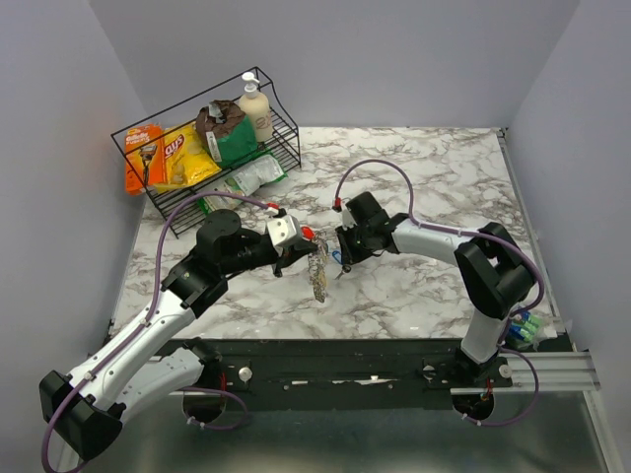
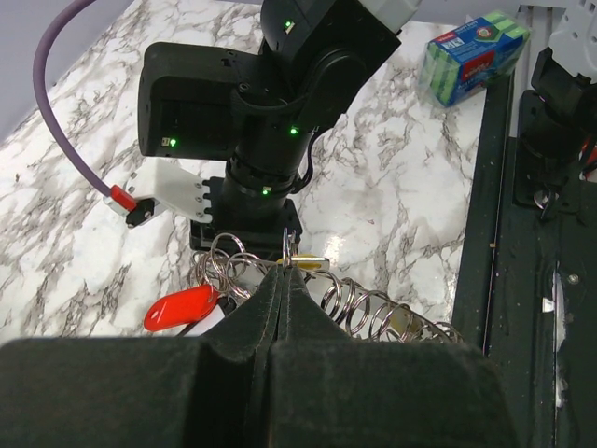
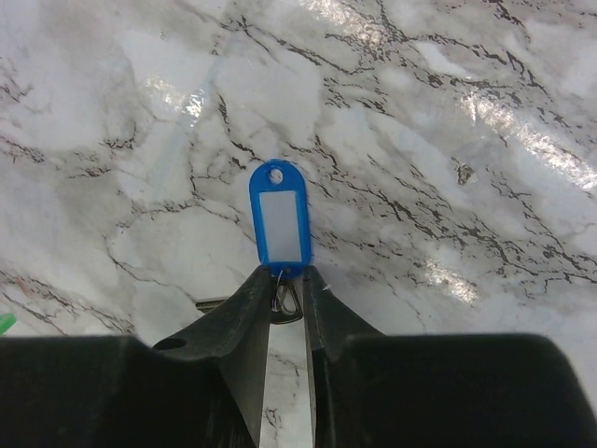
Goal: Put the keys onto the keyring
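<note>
**A:** Keyring (image 2: 224, 263), where is it?
**B:** Mid-table, between the two arms. Left gripper (image 2: 283, 273): jaws fully together, nipping a loop of its wire. Red key tag (image 2: 182, 308) sits on it to one side, long axis crosswise to the fingers.
**A:** Chain?
**B:** Chain of rings (image 1: 318, 278) runs from the pinch toward the near table edge, long axis far-to-near from overhead.
**A:** Right side?
**B:** Right gripper (image 3: 284, 282) is slightly open around the small metal loop at the end of the blue key tag (image 3: 280, 219). Tag points straight out from the fingertips, in line with them, hole end farthest away, over the marble table (image 3: 448, 112). It is just beside the keyring; touching or not, I cannot tell
</note>
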Tool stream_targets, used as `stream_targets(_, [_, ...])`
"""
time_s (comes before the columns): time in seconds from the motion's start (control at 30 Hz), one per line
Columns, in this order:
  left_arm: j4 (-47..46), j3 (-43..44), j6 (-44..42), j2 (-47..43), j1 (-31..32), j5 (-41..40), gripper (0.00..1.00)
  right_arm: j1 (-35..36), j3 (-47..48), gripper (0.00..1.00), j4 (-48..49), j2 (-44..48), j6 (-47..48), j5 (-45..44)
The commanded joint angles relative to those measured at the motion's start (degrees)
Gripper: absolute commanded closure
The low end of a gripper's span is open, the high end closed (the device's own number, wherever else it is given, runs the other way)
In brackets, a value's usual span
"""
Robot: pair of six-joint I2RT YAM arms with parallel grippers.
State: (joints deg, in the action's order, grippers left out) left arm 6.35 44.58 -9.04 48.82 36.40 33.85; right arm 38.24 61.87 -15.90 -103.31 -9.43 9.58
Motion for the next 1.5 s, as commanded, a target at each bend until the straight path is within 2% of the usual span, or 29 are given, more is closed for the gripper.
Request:
stream_targets(0.0, [-2.75,1.48,-0.72,-0.92,0.25,-0.36,1.00,0.08,-0.96,0.71,0.26,2.06,-0.06,-1.76])
stream_targets(0.3, [-2.83,1.39,-0.72,-0.57,0.25,-0.27,1.00,0.08,-1.92,0.67,0.17,3.90,0.55,-1.06])
stream_targets(1.03, [-3.01,1.21,-0.81,-0.39,0.34,-0.53,1.00,0.52,-2.72,0.68,2.19,2.06,-0.41,-1.06])
stream_targets(1.17, [-3.01,1.21,-1.07,-0.30,0.34,-0.53,1.00,0.61,-2.54,0.72,2.37,1.62,-0.59,-1.15])
stream_targets(1.27, [-2.92,1.30,-0.98,-0.21,0.42,-0.62,1.00,0.61,-2.54,0.78,2.37,1.35,-0.68,-1.67])
stream_targets(1.47, [-2.75,1.39,-1.16,-0.30,0.42,-0.62,1.00,0.61,-1.93,0.79,2.19,0.13,-0.68,-1.41])
